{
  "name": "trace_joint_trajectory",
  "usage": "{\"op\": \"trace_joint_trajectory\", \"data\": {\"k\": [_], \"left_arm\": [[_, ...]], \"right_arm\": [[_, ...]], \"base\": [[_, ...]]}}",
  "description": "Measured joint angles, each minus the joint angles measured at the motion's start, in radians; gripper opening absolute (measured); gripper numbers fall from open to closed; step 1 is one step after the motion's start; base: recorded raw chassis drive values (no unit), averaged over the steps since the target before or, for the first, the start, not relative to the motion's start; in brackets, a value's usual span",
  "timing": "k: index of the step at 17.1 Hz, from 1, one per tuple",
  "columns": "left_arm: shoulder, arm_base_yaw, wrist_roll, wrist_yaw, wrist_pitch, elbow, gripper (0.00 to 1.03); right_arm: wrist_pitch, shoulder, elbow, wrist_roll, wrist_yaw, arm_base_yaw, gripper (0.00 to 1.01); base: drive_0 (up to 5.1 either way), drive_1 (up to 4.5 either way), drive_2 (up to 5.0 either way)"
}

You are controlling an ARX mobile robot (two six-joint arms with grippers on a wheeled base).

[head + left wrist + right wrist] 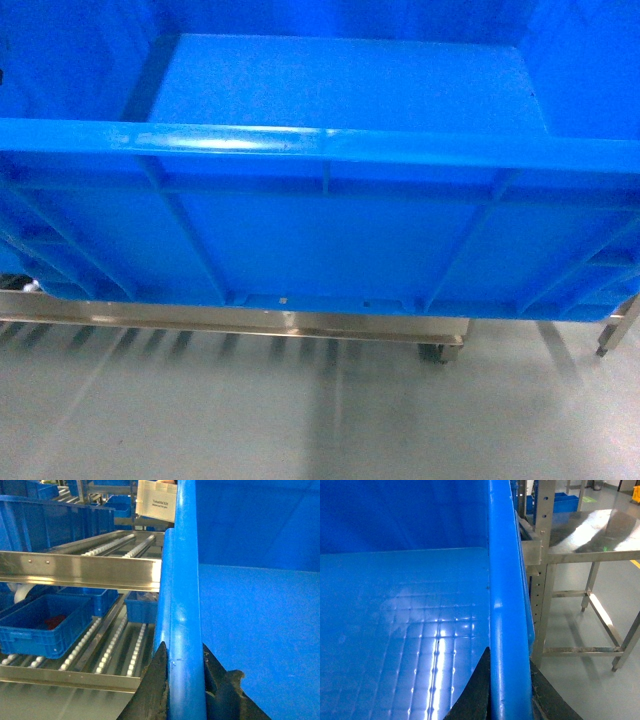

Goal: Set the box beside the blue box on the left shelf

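Note:
The box (320,240), a large bright-blue crate with ribbed walls and a thick rim, fills the head view. My left gripper (186,680) is shut on its left rim, one black finger (157,685) outside and one inside. My right gripper (509,690) is shut on the right rim in the same way. The smooth inside bottom (395,620) holds nothing. Left of the box lies the left shelf (115,645), a silvery rack with rows of white rollers on two levels. A big blue box (45,520) stands at the far left of the upper level.
Shallow blue trays (45,625) sit on the lower roller deck. A steel rail (250,322) and a caster (440,352) show under the crate, above grey floor. A steel table (590,530) stands to the right. A white labelled card (156,501) hangs behind the rim.

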State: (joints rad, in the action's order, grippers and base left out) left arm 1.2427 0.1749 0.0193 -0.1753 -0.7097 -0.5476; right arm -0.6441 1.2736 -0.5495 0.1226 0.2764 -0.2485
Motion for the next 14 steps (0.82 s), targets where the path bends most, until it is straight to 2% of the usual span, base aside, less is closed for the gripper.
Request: {"op": "trace_joint_trajectory", "data": {"k": [14], "left_arm": [[0.000, 0.000, 0.000, 0.001, 0.000, 0.000, 0.10]], "right_arm": [[0.000, 0.000, 0.000, 0.000, 0.001, 0.000, 0.08]], "base": [[-5.0, 2.42, 2.4]]}}
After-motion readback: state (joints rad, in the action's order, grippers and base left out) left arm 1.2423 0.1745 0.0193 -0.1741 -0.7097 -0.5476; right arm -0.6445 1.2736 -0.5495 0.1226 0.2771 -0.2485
